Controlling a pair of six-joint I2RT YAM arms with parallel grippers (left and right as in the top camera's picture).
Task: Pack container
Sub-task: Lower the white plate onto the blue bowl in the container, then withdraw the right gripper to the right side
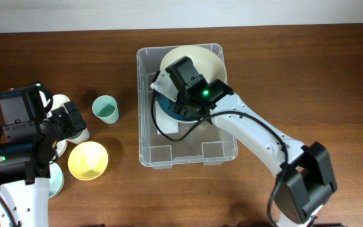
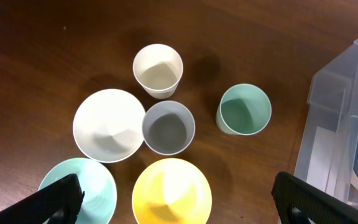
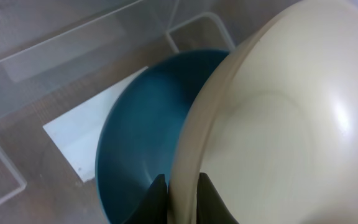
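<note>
The clear plastic container [image 1: 149, 135] stands at the table's middle, its white label [image 3: 82, 134] on its base; its wall shows in the left wrist view [image 2: 344, 99]. A dark blue bowl [image 1: 176, 115] lies inside it, seen too in the right wrist view [image 3: 145, 130]. My right gripper [image 3: 181, 199] is shut on the rim of a large cream bowl [image 1: 200, 61], held tilted over the blue bowl inside the container; the cream bowl fills the right wrist view [image 3: 284, 137]. My left gripper [image 2: 179, 205] is open and empty above the loose cups and bowls at the left.
Left of the container stand a teal cup [image 1: 106, 109], a yellow bowl [image 1: 87, 159], a white bowl [image 2: 109, 124], a grey cup [image 2: 168, 127], a cream cup [image 2: 158, 70] and a pale teal bowl [image 2: 89, 186].
</note>
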